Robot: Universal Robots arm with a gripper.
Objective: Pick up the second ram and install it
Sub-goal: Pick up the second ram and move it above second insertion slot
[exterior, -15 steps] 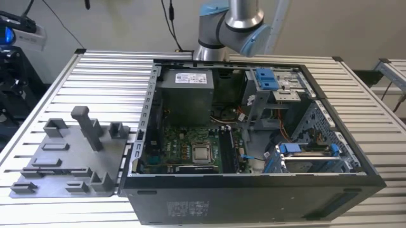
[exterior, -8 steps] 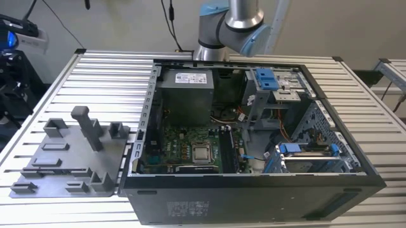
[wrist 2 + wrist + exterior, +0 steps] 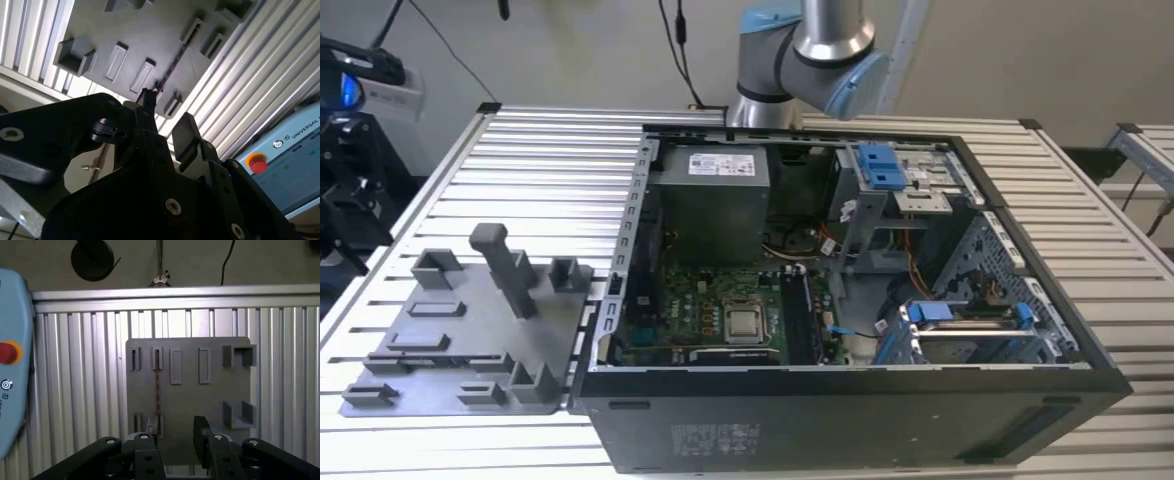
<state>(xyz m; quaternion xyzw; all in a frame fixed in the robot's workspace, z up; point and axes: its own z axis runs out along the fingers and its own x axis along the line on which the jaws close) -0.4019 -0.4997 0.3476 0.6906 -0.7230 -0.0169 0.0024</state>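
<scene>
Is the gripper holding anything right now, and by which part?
Nothing is held. The gripper is open above the grey fixture plate, and the second ram stands on edge in that plate, ungrasped.

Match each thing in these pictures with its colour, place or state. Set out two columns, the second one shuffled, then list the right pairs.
Things
1. second ram
2. fixture plate
3. computer case
4. gripper

Descriptions
A. black, with its side panel off
B. open, held over the plate
C. grey, with upright posts
D. stands on edge in a slot of the plate

Pairs: 1-D, 2-C, 3-A, 4-B
</scene>
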